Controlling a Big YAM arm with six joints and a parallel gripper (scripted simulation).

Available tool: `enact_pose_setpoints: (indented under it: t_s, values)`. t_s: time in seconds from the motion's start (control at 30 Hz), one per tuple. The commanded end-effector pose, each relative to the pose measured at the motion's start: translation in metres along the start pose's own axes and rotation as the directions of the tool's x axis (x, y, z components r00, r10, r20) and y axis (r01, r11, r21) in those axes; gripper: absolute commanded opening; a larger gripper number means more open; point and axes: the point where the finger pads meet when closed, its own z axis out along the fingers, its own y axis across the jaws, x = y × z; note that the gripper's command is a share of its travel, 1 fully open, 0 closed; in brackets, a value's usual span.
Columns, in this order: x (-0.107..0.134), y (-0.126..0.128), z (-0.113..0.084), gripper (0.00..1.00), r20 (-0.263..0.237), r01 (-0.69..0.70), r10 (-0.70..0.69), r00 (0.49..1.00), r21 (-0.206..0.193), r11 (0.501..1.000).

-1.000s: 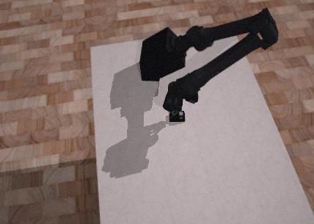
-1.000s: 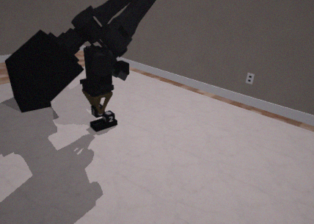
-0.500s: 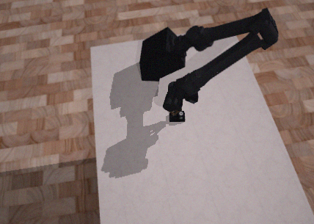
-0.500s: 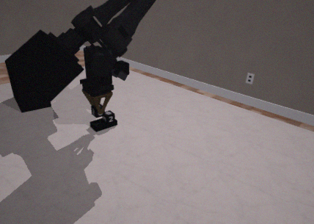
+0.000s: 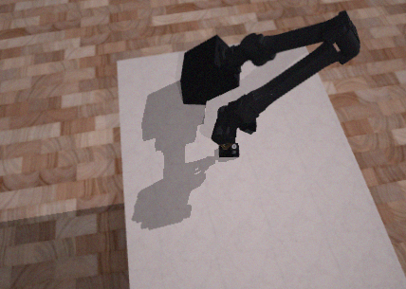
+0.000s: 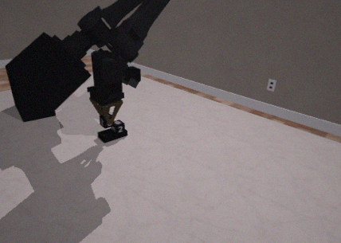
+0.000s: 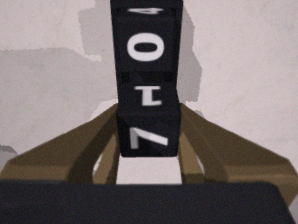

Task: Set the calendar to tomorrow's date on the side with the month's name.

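The pincer [image 5: 227,145] [image 6: 108,121] [image 7: 148,112] pinches one cube [image 6: 103,122] [image 7: 149,131], seemingly raised over the tray [image 5: 223,154] [image 6: 106,137]. The other cube [image 5: 234,146] [image 6: 119,127] [image 7: 145,31], showing 2, stands in it; seating the held one, checking its digit and letting go remain.

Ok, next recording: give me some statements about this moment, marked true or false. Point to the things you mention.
1. The hand [image 5: 227,146] [image 6: 108,123] [image 7: 148,112] is shut on the cube showing 1 and 7 [image 6: 104,121] [image 7: 149,119]. True.
2. The cube showing 0 [image 5: 234,149] [image 6: 118,127] [image 7: 145,62] is between the fingers too. False: it is in the tray [image 5: 223,154] [image 6: 112,136], outside their grip.
3. The exterior view shows a 2 on the side of the cube in the tray. True.
4. The tray stands on end. False: it lies flat on the table [image 5: 266,211] [image 6: 223,178] [image 7: 40,90].
5. A wall outlet [image 6: 271,84] shows in the exterior view. True.
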Motion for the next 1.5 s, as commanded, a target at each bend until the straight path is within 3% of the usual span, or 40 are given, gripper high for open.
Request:
enact_pose_setpoints:
  t_s: [0.0,0.83,1.47]
  values:
    - [-0.002,0.003,0.008,0.27,0.007,-0.009,0.009,1.000,-0.016,1.000]
    - [-0.002,0.004,0.026,0.27,0.007,-0.009,0.009,1.000,-0.016,1.000]
    - [-0.003,0.002,0.029,0.27,0.006,-0.006,0.006,1.000,-0.014,1.000]
